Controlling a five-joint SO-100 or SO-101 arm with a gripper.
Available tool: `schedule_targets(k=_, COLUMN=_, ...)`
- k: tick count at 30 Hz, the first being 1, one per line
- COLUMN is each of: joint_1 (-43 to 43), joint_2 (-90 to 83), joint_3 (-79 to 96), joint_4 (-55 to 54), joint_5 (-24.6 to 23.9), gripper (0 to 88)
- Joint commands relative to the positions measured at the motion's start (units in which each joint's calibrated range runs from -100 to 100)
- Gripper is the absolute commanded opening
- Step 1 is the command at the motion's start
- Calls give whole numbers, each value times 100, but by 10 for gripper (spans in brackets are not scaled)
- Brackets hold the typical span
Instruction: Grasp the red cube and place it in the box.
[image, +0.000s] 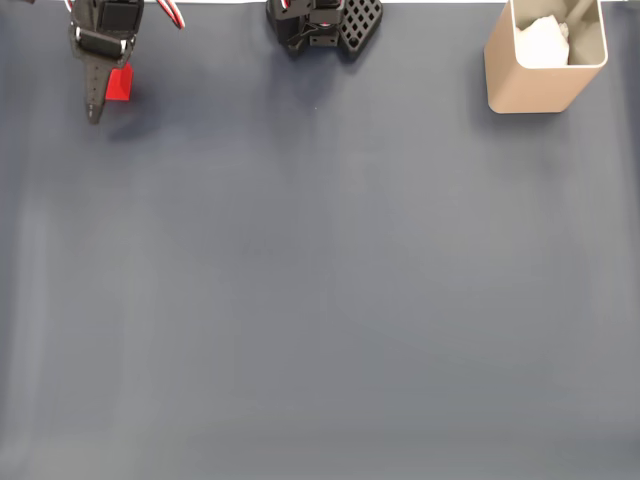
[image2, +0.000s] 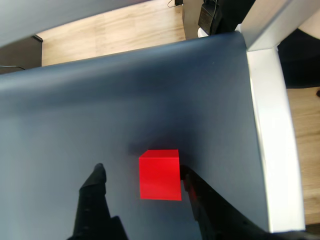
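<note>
Broadly, the counter (image: 320, 300) is a dark blue-grey surface, bare across its middle and near part in the fixed view. In the wrist view its far edge meets a wooden floor (image2: 115, 30), and a white frame bar (image2: 270, 130) runs along its right side.

Box (image: 530, 88): tan, rounded corners, standing upright at the far right of the counter in the fixed view. A white crumpled lump (image: 543, 42) lies inside it.

Robot base (image: 330, 25): black, lattice pattern, at the far edge near the centre, well apart from the box.

Hand (image: 108, 100): at the far left in the fixed view, pointing down at the counter. Wrist view (image2: 142, 172) shows two black fingers spread apart, not clamped on anything.

Red cube (image2: 160, 175): sits on the counter between the fingers. The right finger (image2: 192, 187) is touching or just beside its right face; the left finger (image2: 95, 182) stands clear of it, with a gap. In the fixed view the red cube (image: 120, 83) shows just right of the hand, well apart from the box.
</note>
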Motion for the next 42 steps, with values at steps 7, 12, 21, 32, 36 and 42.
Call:
schedule_targets(k=7, joint_1=-66, joint_2=-22, joint_3=-232, joint_4=-184, joint_5=44, gripper=182)
schedule_targets(k=12, joint_1=-94, joint_2=-31, joint_3=-269, joint_4=-193, joint_5=29, gripper=132)
schedule_targets(k=21, joint_1=-158, joint_2=-65, joint_3=-305, joint_4=-152, joint_5=54, gripper=81)
schedule_targets(k=32, joint_1=-215, joint_2=-74, joint_3=-396, joint_4=168, joint_5=264, gripper=20)
schedule_targets(k=36, joint_1=-300, joint_2=-160, joint_3=-597, joint_4=628, joint_5=440, gripper=2)
schedule_targets(k=42, joint_1=-641, joint_2=-403, joint_3=-1262, joint_4=1646, joint_5=694, gripper=1)
